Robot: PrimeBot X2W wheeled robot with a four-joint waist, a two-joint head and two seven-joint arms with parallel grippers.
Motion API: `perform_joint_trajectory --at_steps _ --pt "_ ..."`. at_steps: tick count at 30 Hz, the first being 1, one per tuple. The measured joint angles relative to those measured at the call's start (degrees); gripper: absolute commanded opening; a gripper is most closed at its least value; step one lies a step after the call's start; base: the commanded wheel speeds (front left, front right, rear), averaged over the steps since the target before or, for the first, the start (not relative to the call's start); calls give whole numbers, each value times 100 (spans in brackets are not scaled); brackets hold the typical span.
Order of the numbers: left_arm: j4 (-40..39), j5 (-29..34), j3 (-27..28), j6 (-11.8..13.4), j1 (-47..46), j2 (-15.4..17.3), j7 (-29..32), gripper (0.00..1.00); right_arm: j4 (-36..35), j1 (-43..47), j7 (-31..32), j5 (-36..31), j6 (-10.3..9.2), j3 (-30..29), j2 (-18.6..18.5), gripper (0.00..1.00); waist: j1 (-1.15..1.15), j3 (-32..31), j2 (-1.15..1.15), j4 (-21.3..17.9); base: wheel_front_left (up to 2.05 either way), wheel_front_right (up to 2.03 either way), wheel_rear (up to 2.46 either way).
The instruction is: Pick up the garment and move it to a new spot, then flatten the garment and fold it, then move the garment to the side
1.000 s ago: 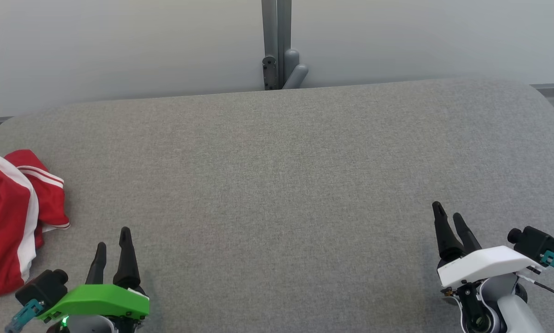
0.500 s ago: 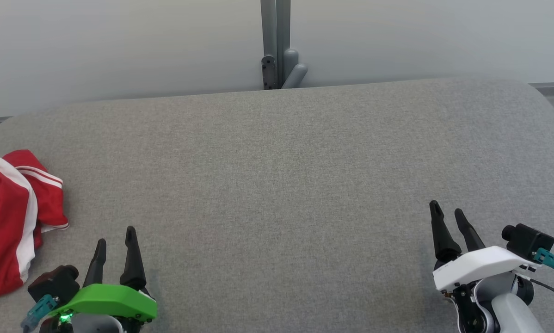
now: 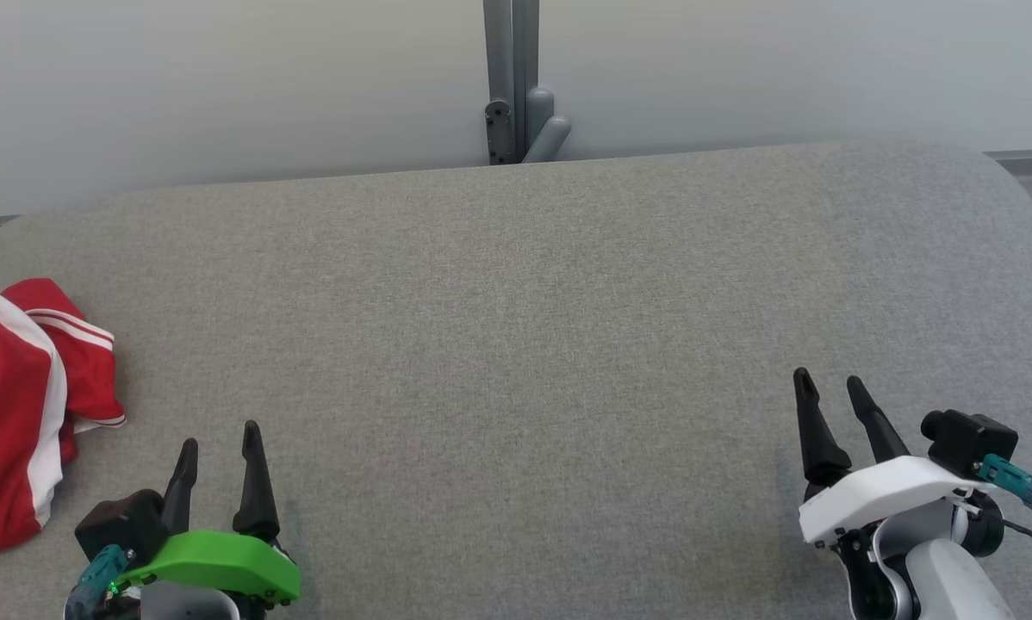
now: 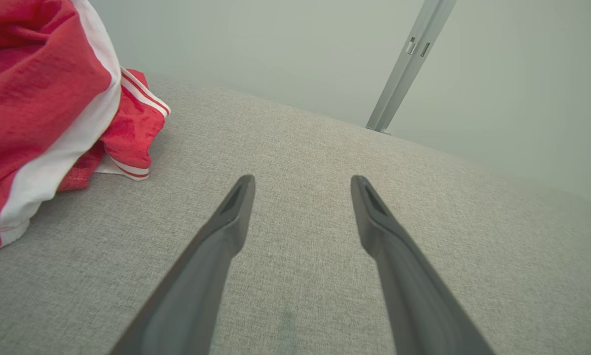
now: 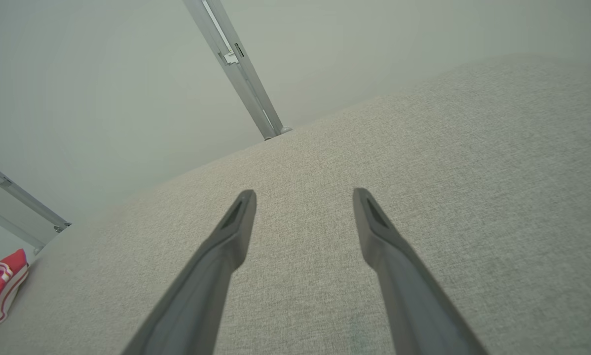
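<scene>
The garment [image 3: 8, 405] lies left on the table [image 3: 516, 301]; left hand [image 3: 220, 435], right hand [image 3: 826, 379] spread empty.

Red garment [image 3: 8, 413] cut off by left edge, both arms by bottom

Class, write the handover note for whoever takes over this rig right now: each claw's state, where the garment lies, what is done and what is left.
Left claw: open, empty, over the grey surface, just right of the garment.
Right claw: open, empty, at the near right, far from the garment.
The garment: red with white stripes, crumpled at the surface's left edge, not held.
Done: nothing yet.
Left: pick up, move, flatten, fold, set aside.
</scene>
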Motion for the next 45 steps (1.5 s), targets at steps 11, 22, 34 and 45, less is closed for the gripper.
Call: perform_joint_trajectory --at_steps 11,22,34,45 --pt "41 608 -47 52 -1 3 -157 100 7 -4 -160 -615 0 64 0 100 0 16 0 9 0 0 0" --pt "97 1133 -60 60 0 7 -283 100 73 -11 -286 -1136 1 100 -3 100 0 13 0 -4 0 0 0" --pt "141 1599 -58 81 1 10 -401 100 118 -13 -412 -1601 1 126 -4 100 0 2 0 -5 0 0 0" --pt "163 1964 -70 105 8 12 -494 100 124 -14 -512 -1935 2 169 -31 100 0 20 0 31 0 0 0"
